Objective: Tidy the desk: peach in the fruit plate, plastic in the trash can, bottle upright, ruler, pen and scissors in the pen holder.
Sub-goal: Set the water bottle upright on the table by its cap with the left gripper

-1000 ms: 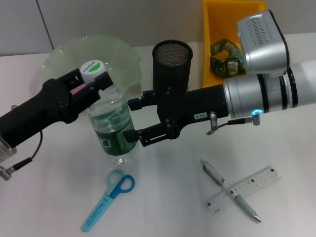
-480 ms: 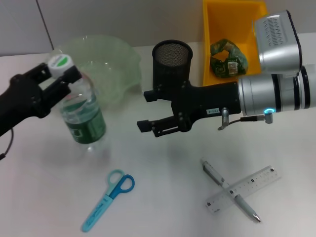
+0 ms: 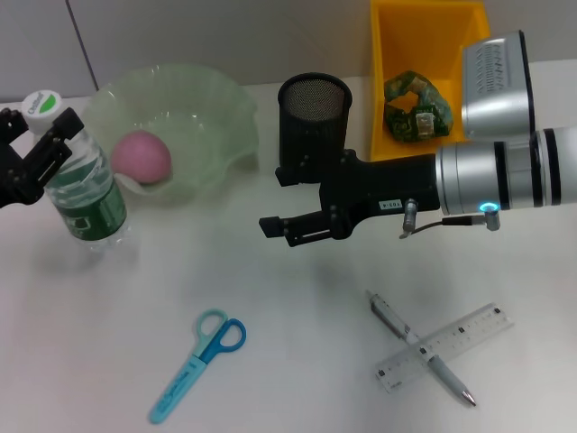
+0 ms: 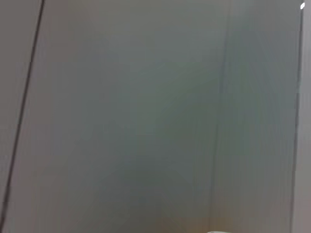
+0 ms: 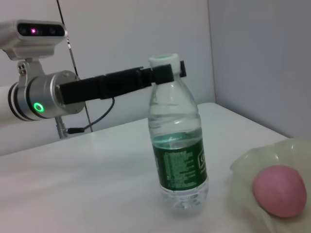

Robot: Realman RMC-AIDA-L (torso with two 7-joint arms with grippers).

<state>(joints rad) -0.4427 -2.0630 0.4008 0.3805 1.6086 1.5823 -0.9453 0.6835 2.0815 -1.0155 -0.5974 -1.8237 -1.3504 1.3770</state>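
Observation:
The clear bottle [image 3: 87,198] with a green label stands upright at the far left of the desk, also seen in the right wrist view as the bottle [image 5: 177,155]. My left gripper [image 3: 38,135] is shut on its neck just under the white cap. My right gripper [image 3: 276,200] hovers open and empty at mid-desk in front of the black mesh pen holder [image 3: 313,113]. A pink peach [image 3: 141,155] lies in the green glass fruit plate [image 3: 225,104]. Blue scissors [image 3: 198,363] lie at the front left. A pen [image 3: 389,316] lies crossed over a clear ruler [image 3: 478,327] at the front right.
The yellow trash can [image 3: 383,54] stands at the back right with a crumpled plastic wrapper [image 3: 416,106] inside. The left wrist view shows only a grey wall. The right arm's silver forearm [image 3: 505,171] spans the right side above the desk.
The left arm carried the upright bottle from mid-desk to the far left, uncovering the peach in the plate. The right gripper drew back slightly to the right, still open.

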